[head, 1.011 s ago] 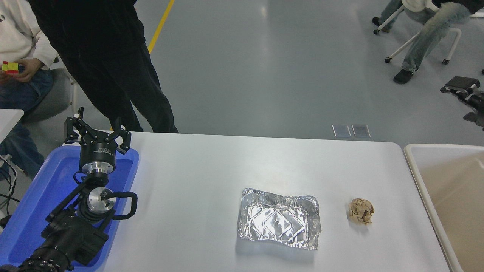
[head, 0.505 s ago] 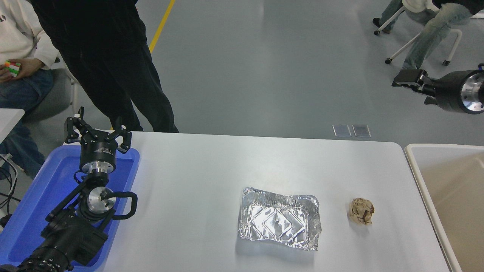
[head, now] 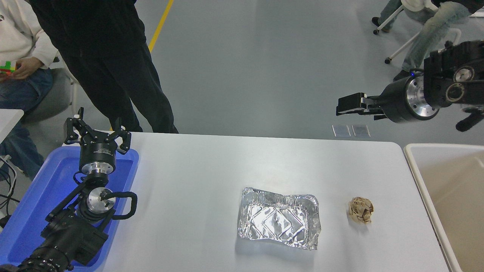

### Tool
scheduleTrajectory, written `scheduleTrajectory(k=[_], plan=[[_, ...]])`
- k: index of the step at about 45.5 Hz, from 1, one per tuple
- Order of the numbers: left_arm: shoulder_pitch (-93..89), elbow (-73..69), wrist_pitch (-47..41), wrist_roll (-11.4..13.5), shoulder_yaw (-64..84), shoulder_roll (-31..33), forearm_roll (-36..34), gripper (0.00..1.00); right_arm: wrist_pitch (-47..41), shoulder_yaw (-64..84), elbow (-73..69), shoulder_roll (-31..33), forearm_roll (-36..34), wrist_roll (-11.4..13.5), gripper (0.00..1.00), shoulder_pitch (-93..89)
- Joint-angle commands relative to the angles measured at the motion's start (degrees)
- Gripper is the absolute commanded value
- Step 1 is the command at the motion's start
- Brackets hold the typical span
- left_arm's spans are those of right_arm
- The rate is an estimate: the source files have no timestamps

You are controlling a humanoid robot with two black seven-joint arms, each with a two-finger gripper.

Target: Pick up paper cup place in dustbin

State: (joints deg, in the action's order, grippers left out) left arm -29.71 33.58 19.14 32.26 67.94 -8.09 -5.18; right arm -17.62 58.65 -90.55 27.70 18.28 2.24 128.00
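Note:
The paper cup is out of view. The dustbin, beige with a thick off-white rim, stands against the table's right end, cut off by the picture's edge. My right gripper hangs in the air beyond the table's far right corner and points left, up and left of the dustbin. It is seen side-on, and nothing shows in it. My left gripper is parked open over the far end of the blue tray at the lower left.
A crinkled silver foil tray lies at the table's middle front. A crumpled brown paper ball sits to its right. One person in black stands at the far left edge; another sits beside them holding a coloured cube.
My right arm has swung in from the right edge, its gripper travelling left. The left arm and the things on the table have stayed put.

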Motion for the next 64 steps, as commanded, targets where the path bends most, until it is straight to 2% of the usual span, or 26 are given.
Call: scheduleTrajectory(k=[1, 13, 19, 28, 41, 64], plan=[[0.0, 0.0, 0.0, 0.0, 0.0, 0.0, 0.0, 0.99, -5.0, 0.2, -1.2, -7.9, -0.6, 0.0, 1.00, 3.7], [0.0, 0.1, 0.0, 0.0, 0.0, 0.0, 0.0, 0.99, -5.3, 1.1, -0.6, -15.2, -5.8, -0.1, 1.00, 4.1], [0.0, 0.0, 0.0, 0.0, 0.0, 0.0, 0.0, 0.99, -5.5, 1.4, -0.5, -15.4, -9.3, 0.0, 1.00, 4.2], [0.0, 0.0, 0.0, 0.0, 0.0, 0.0, 0.0, 0.99, -6.8, 6.8, -0.9, -15.0, -10.9, 0.0, 1.00, 4.4], [0.0, 0.0, 0.0, 0.0, 0.0, 0.0, 0.0, 0.99, -17.7, 11.8, -1.8, -10.3, -11.9, 0.0, 1.00, 10.9], [0.0, 0.0, 0.0, 0.0, 0.0, 0.0, 0.0, 0.99, -20.3, 12.0, -3.8, -12.2, -12.0, -0.1, 1.00, 12.3]])
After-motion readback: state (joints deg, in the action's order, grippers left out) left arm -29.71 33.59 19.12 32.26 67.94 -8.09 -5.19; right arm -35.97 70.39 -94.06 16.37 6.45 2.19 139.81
